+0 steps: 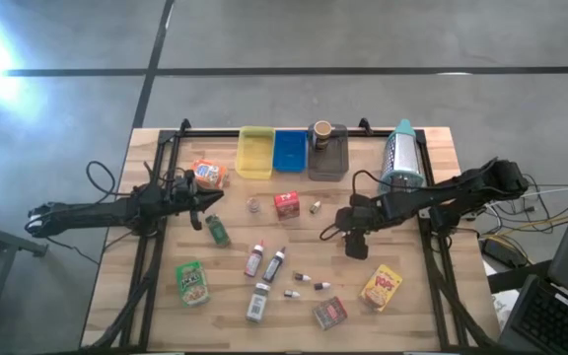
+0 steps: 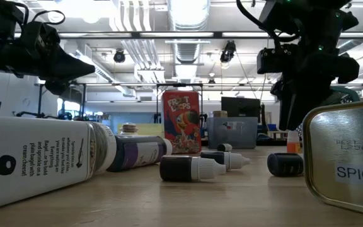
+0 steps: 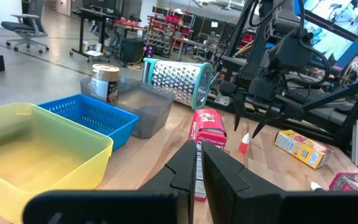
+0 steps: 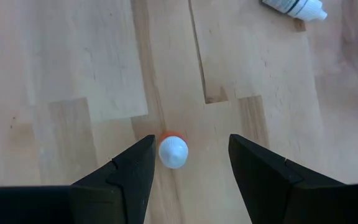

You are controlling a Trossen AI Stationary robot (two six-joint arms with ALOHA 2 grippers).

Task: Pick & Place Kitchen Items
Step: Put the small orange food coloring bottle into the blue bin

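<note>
A tiny vial (image 4: 173,151) with a white cap and an orange body stands upright on its base on the wooden table. My right gripper (image 4: 190,144) hangs open just above it, pointing steeply down, one finger on each side of the cap and clear of it. The left wrist view shows the same vial (image 3: 244,144) below the right gripper (image 3: 253,121). In the high view the right gripper (image 1: 356,242) hides the vial. My left gripper (image 1: 198,215) waits shut and level near the table's left side, holding nothing. Other kitchen items lie scattered over the table.
Yellow (image 1: 254,153), blue (image 1: 289,150) and grey (image 1: 328,158) trays line the far edge, with a brown jar (image 1: 321,131) in the grey one and a grater (image 1: 400,156) beside it. A red box (image 1: 286,203), dark bottles (image 1: 275,263), a yellow box (image 1: 382,287) and a red tin (image 1: 330,313) lie nearby.
</note>
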